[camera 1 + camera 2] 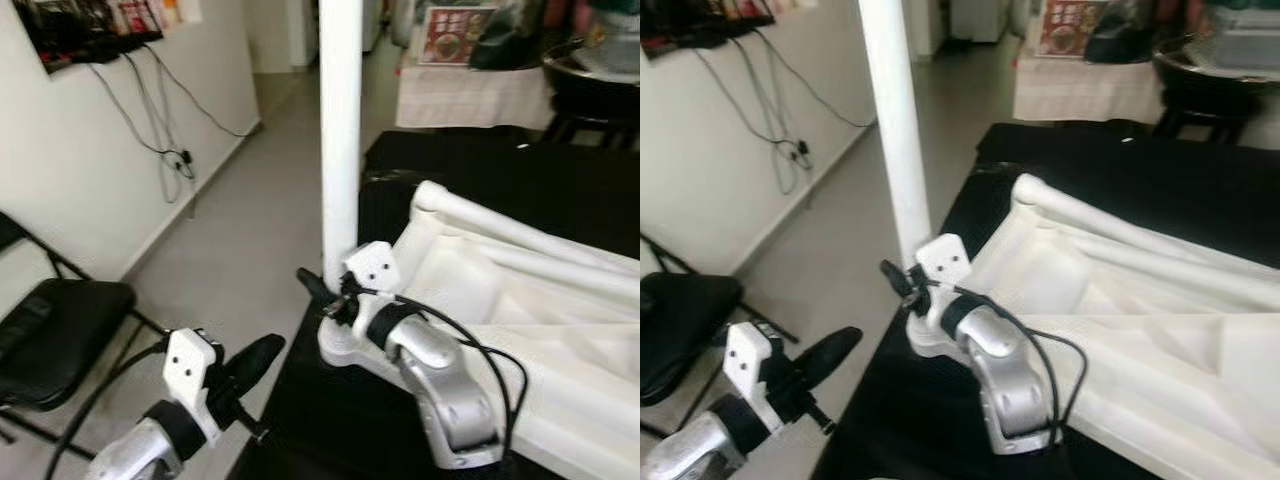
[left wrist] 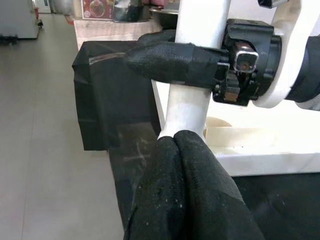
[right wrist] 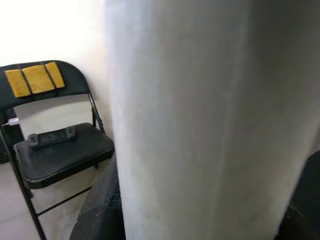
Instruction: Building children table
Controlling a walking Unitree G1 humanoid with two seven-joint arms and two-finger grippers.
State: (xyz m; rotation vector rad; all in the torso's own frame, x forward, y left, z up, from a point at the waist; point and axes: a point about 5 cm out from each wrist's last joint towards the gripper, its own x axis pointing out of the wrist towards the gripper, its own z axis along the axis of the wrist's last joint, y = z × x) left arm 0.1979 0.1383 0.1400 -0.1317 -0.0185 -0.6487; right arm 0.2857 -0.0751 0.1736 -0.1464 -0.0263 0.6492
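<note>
Right claw (image 1: 902, 283) gripping upright white leg (image 1: 897, 140), left claw (image 1: 825, 353) closed

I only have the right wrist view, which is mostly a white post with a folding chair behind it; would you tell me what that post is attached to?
Observer: The white leg stands upright in a corner socket of the overturned white table top, which lies on a black-covered surface.
Operator: Thank you. Is my right gripper actually on it?
Observer: Yes, the right gripper is closed around the leg near its base.
Operator: And where is the left gripper?
Observer: The left gripper is lower down beside the surface's edge, fingers together, holding nothing and pointing at the leg's base.
</note>
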